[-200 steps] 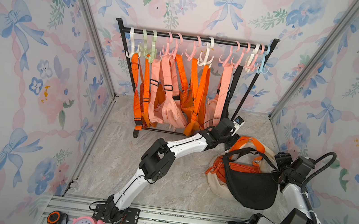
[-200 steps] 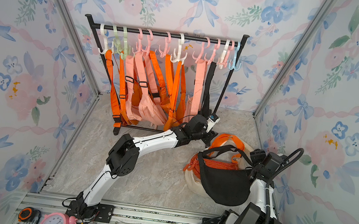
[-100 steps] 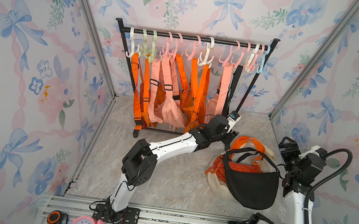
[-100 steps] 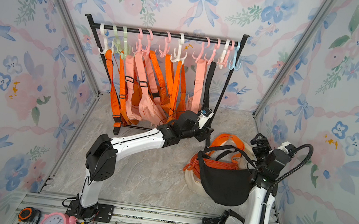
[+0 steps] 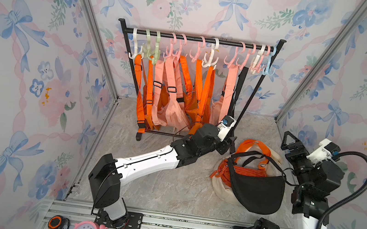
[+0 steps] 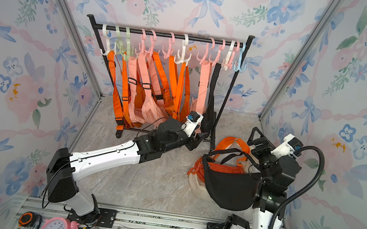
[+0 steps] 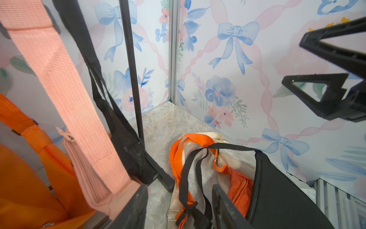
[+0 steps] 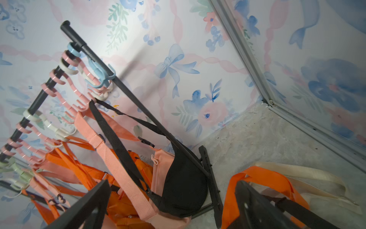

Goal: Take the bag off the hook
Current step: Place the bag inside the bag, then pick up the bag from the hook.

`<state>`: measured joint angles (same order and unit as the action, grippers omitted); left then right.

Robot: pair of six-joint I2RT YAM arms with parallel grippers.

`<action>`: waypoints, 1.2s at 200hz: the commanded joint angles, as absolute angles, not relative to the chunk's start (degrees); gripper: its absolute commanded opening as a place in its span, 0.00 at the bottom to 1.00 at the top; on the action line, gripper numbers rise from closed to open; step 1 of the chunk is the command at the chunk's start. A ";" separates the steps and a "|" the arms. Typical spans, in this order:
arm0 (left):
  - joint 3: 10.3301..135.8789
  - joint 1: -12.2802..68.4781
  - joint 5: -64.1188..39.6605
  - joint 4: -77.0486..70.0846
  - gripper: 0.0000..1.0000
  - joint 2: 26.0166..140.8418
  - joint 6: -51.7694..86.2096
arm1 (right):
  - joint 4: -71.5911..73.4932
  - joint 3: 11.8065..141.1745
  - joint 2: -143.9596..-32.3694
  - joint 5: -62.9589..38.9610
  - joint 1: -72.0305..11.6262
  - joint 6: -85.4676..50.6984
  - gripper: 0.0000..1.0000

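Black sling bag [image 5: 255,192] atop pile [image 5: 219,190] beside rack [image 5: 202,40], unhooked, hence right gripper [image 5: 292,146] wide open. Left gripper [image 5: 229,145] half-open, empty, by rack foot.

I see the black bag [image 5: 256,194] off its hook, slumped on the floor [image 5: 167,190] at the right. Its crescent body rests on an orange bag [image 5: 225,173] and a cream bag [image 5: 220,191], and its thin strap loops loosely over them. A second black bag [image 8: 184,184] hangs by its strap from a pink hook [image 5: 249,56] near the right end of the rack [image 5: 187,38], close against the rack's leg.
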<state>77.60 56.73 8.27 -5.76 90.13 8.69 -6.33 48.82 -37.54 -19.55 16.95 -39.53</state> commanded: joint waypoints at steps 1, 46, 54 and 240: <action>74.15 57.52 11.53 -5.47 0.54 85.20 8.96 | -10.75 50.97 -35.63 -23.54 14.09 -36.15 0.99; 69.85 57.74 13.36 -4.83 0.54 78.99 9.59 | -12.72 50.78 -34.93 -24.44 7.12 -32.41 1.00; 70.58 57.51 13.03 -3.77 0.54 78.93 9.98 | -12.53 50.31 -35.22 -24.37 5.99 -32.45 1.00; 111.85 45.03 -4.94 9.43 0.41 111.05 12.62 | -12.17 49.11 -42.53 -15.78 -8.17 -25.84 1.00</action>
